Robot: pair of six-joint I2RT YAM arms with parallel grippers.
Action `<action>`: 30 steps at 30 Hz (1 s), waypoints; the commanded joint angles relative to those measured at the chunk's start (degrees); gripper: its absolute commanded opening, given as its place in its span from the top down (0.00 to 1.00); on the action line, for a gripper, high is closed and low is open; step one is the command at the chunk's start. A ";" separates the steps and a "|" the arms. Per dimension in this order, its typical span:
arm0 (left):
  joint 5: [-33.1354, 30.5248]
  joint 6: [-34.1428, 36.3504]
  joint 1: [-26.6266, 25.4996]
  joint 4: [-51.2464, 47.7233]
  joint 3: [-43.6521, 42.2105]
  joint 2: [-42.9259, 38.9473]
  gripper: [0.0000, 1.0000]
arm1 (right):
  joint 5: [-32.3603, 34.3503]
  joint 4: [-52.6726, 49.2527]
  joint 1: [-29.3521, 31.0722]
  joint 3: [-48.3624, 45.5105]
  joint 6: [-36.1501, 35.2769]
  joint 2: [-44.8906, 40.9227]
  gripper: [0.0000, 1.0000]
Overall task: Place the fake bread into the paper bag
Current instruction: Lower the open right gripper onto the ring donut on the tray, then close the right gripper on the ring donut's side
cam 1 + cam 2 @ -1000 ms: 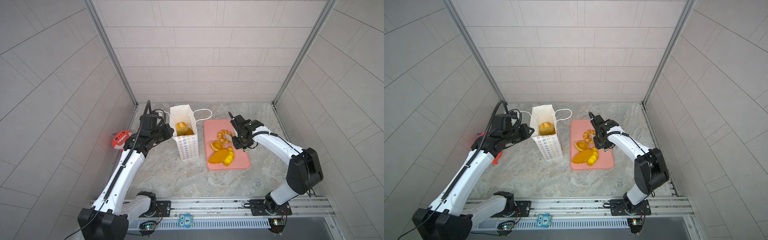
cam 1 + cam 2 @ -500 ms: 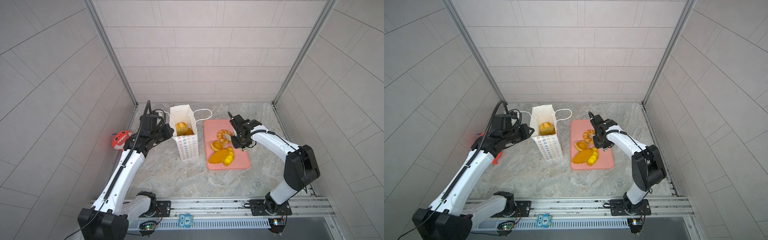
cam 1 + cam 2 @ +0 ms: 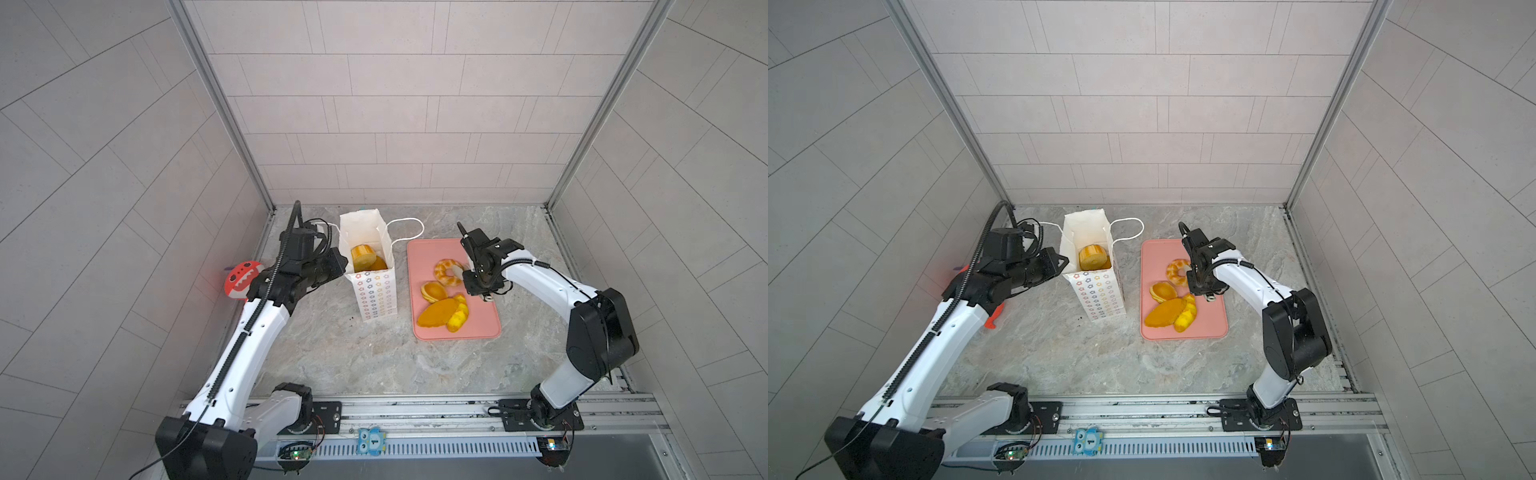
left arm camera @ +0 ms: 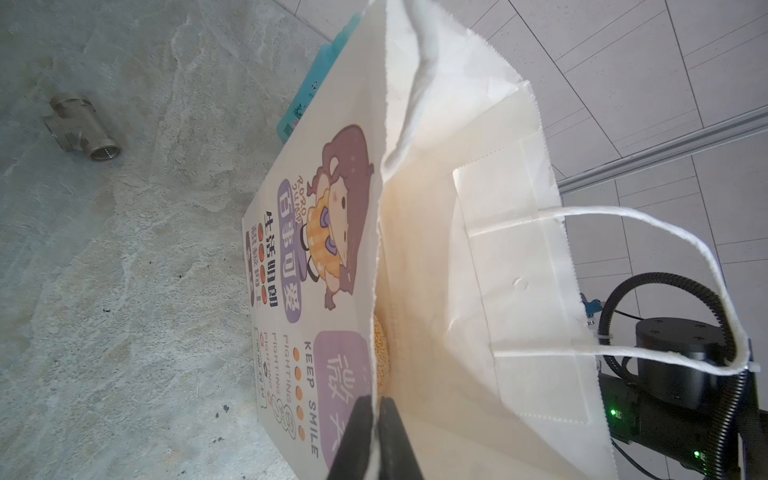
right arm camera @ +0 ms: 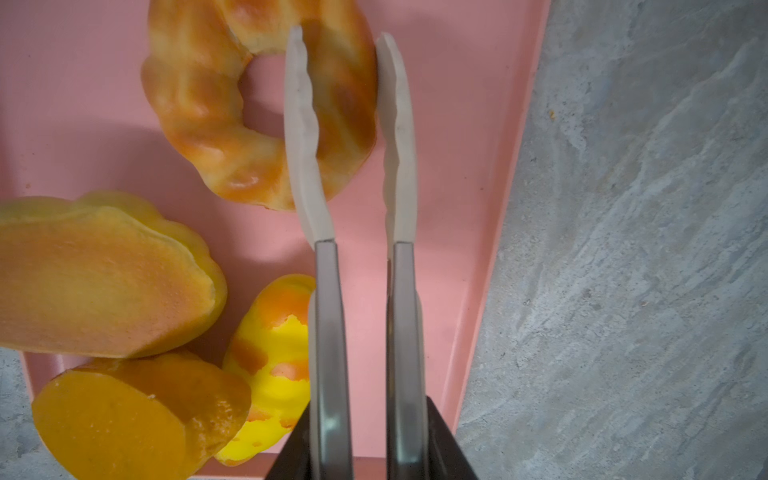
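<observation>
On the pink tray [image 5: 457, 166], right gripper [image 5: 338, 37] jaws are open just above the twisted ring [image 5: 195, 95]; other fake bread [image 3: 438, 312] lies beside it. Left gripper [image 4: 376, 419] jaws pinch the paper bag [image 4: 415, 249] rim. Ridged loaf [image 3: 361, 254] inside the bag.

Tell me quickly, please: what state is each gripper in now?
Left gripper: closed on the paper bag rim.
Right gripper: open just above the twisted ring, which lies on the pink tray.

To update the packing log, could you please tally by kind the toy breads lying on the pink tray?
Glossy golden twisted ring bread: 1
Orange-topped scalloped round bun: 1
Long orange-brown oval loaf: 1
Yellow ridged loaf with orange patches: 1
Total: 4, all on the flat pink rectangular tray
</observation>
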 commanded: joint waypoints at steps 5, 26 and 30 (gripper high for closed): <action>-0.07 0.29 -0.09 0.25 0.32 -0.36 0.90 | 0.84 -0.46 -0.64 1.07 0.75 -2.38 0.69; -0.05 0.19 0.00 0.17 0.58 -0.38 0.90 | 1.58 -3.84 -1.65 5.29 0.43 -6.48 0.70; -0.03 0.20 -0.07 0.23 0.65 -0.34 0.90 | 1.59 -4.63 -1.74 6.28 0.30 -7.39 0.70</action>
